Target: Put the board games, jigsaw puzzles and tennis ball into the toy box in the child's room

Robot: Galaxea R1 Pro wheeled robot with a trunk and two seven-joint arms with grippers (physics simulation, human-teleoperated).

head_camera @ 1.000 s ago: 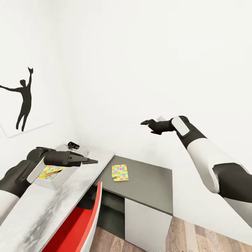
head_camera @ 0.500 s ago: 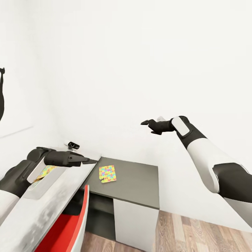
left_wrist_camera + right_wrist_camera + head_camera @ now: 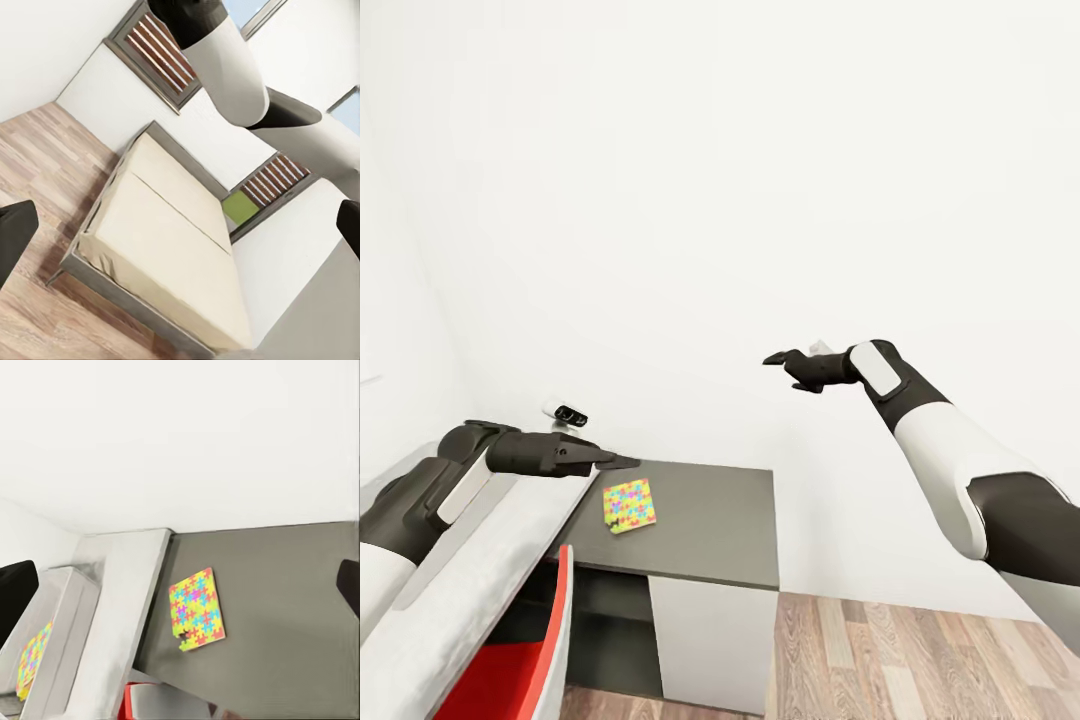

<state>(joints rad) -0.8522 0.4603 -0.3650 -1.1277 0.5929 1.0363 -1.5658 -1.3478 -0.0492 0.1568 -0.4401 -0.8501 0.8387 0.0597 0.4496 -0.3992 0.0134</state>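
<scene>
Still on the dark desk (image 3: 710, 520), 1 jigsaw puzzle (image 3: 629, 505) lies just below the left gripper (image 3: 622, 462) and well below the spread, empty right gripper (image 3: 778, 356), likely light, thin, best pinched at an edge.

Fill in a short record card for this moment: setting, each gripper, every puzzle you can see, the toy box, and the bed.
setting: white-walled room, wood-plank floor
left gripper: empty, held over the light table's edge; fingertips look close together in the head view
right gripper: empty, raised in the air in front of the wall
jigsaw puzzle on dark table: lies flat on the dark grey table, one piece gap at its edge
jigsaw puzzle in toy box: already inside
toy box: on the light table
bed: beige mattress, nothing visible on it
</scene>
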